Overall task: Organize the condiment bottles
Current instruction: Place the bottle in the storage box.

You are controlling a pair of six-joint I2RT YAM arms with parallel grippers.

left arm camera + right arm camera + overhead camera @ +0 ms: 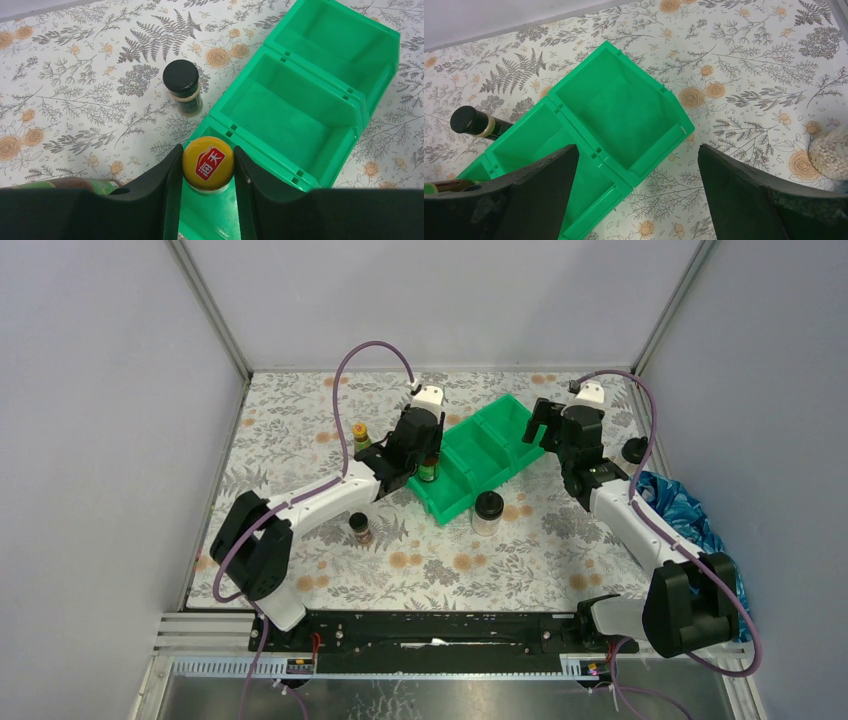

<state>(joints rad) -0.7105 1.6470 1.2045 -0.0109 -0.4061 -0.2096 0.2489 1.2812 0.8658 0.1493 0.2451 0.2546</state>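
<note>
Left claw clamped, yellow-capped bottle upright

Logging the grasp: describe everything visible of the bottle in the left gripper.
The bottle has a round yellow cap bearing a red logo with white characters; a green label band shows lower down. Upright, it is clamped between the black fingers of the left gripper, over the end compartment of the green bin. Its base is hidden.
</note>
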